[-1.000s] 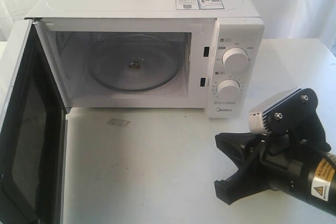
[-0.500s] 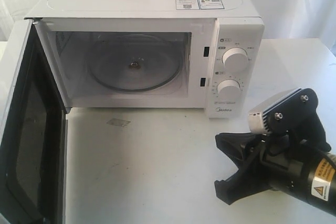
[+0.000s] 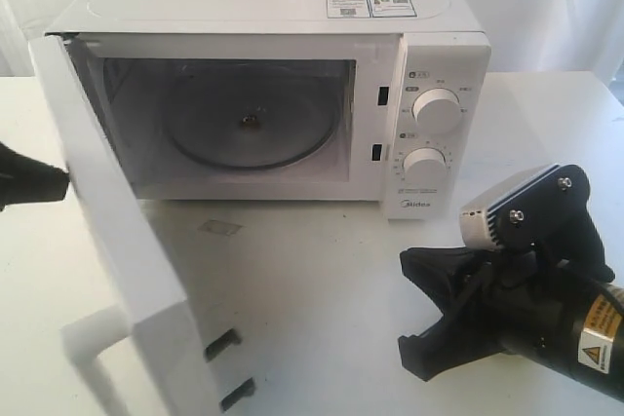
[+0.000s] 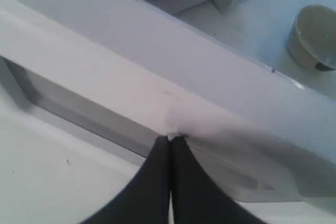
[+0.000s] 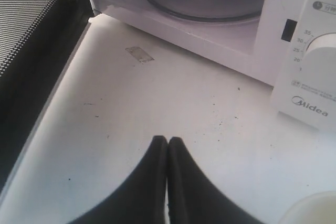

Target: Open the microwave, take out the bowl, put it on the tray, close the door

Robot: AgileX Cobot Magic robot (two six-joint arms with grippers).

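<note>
The door [image 3: 127, 241] is swinging from wide open toward shut, with the closed left gripper [image 4: 169, 139] pushing its face at frame left. The bowl [image 4: 314, 34] is sitting outside the emptied microwave [image 3: 273, 7], so only closing remains. The closed right gripper [image 5: 167, 141] is idling at lower right.

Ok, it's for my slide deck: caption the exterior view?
Left gripper against the half-open door of the microwave, glass turntable bare, right gripper off to the side.

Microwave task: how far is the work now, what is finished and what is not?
Done: the white Midea microwave cavity is empty; the small cream bowl sits outside, tray not discernible. In hand: the shut left gripper presses the white door, half open. Left: closing it fully. The shut right gripper is off to the side.
</note>
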